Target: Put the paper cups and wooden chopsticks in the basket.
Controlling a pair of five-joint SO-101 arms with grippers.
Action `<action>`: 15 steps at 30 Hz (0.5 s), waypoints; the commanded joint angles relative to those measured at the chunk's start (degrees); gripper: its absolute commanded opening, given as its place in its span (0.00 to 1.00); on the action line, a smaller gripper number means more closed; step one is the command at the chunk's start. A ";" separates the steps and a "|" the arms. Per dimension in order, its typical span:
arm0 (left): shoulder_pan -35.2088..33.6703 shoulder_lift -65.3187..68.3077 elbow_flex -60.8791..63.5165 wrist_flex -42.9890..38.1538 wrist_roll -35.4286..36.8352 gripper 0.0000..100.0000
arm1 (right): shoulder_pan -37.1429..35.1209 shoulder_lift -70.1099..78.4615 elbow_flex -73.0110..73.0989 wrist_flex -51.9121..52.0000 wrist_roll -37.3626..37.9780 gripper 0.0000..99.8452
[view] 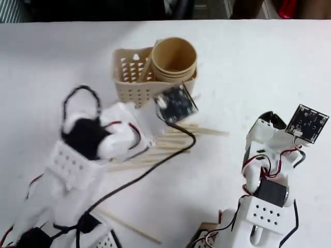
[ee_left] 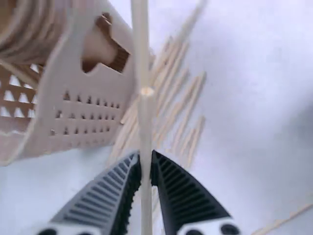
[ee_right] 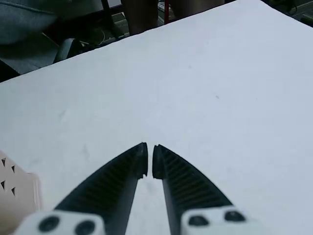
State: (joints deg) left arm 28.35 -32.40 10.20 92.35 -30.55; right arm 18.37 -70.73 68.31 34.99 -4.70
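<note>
My left gripper (ee_left: 145, 164) is shut on one wooden chopstick (ee_left: 142, 73), which stands up past the near wall of the beige basket (ee_left: 78, 105). Stacked paper cups (view: 174, 58) sit inside the basket (view: 129, 90) at its right end. More chopsticks (view: 173, 140) lie fanned on the table just in front of the basket, under the left arm (view: 98, 139); they also lie beyond the held stick as a chopstick pile (ee_left: 183, 100). My right gripper (ee_right: 149, 159) is shut on nothing above bare table, with its arm (view: 269, 170) at the right.
A single chopstick (view: 129, 227) lies near the front edge by the left arm's base. A black cable (view: 155, 170) runs across the table from the left wrist. A corner of the basket (ee_right: 12, 196) shows beside the right gripper. White table (view: 248, 62) stretches right of the basket.
</note>
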 commanded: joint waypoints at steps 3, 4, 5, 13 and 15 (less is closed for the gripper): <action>-5.23 1.19 -17.49 -2.20 4.92 0.02 | 0.31 -1.10 -0.26 -1.27 -0.35 0.04; -6.02 2.24 -19.96 -2.99 5.45 0.02 | 0.31 -1.10 -0.26 -1.27 -0.35 0.04; -6.64 3.30 -22.42 -3.87 6.07 0.02 | 0.31 -1.10 -0.26 -1.27 -0.35 0.04; -7.87 9.36 -39.38 -12.75 11.96 0.02 | 0.31 -1.01 -0.26 -1.27 -0.35 0.04; -7.87 10.68 -41.76 -16.44 14.24 0.02 | 0.31 -1.01 -0.26 -1.27 -0.35 0.04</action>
State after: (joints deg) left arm 21.14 -23.52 -24.62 82.68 -20.26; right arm 18.37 -70.73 68.31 34.99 -4.70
